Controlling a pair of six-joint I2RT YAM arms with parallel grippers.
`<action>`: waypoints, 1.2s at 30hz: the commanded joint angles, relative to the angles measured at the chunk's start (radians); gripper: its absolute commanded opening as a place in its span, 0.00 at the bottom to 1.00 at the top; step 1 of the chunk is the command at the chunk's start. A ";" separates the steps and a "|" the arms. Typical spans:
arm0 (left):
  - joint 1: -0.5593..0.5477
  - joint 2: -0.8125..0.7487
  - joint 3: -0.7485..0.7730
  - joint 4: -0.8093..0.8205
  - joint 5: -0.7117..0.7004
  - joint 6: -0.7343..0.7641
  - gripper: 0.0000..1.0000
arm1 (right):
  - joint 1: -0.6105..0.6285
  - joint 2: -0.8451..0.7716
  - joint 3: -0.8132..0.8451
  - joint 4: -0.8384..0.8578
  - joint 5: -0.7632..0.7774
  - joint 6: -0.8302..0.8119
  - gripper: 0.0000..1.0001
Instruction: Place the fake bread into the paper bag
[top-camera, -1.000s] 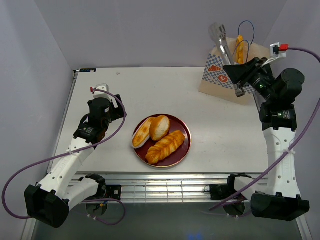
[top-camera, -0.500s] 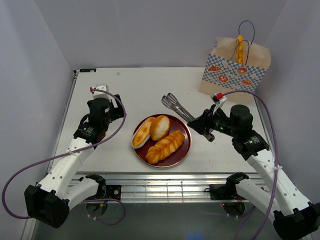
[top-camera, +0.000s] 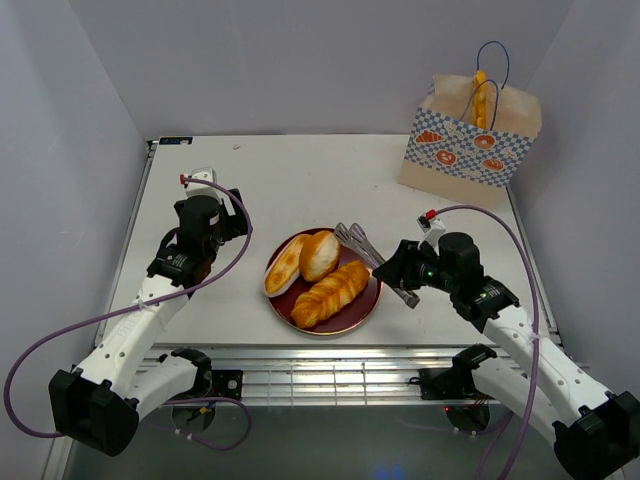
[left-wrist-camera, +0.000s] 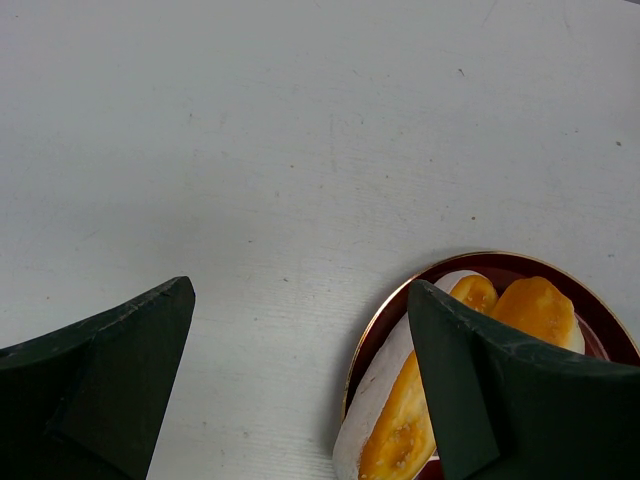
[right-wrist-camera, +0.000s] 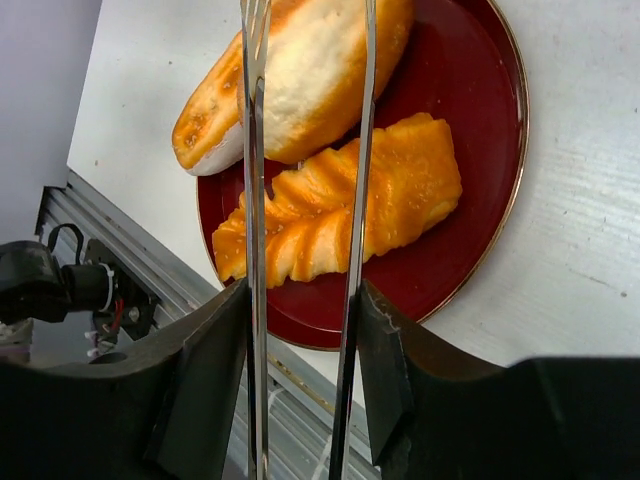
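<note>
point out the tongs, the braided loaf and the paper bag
tongs (right-wrist-camera: 255, 200), right wrist view, one metal arm
braided loaf (top-camera: 330, 293), top external view, its middle
paper bag (top-camera: 462, 165), top external view, checkered band

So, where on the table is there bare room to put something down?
Bare: the table strip between the plate and the paper bag, and the far left corner. Crowded: the plate's right side, where the right gripper holds tongs over the bread.
</note>
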 joint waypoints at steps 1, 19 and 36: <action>-0.004 -0.003 0.029 -0.004 -0.003 0.001 0.98 | 0.005 -0.011 -0.024 0.064 0.047 0.130 0.52; -0.004 0.008 0.031 -0.004 0.011 -0.001 0.98 | 0.007 0.040 -0.114 0.225 -0.058 0.270 0.61; -0.004 0.022 0.031 -0.002 0.036 -0.005 0.98 | 0.048 0.108 -0.122 0.256 -0.051 0.280 0.63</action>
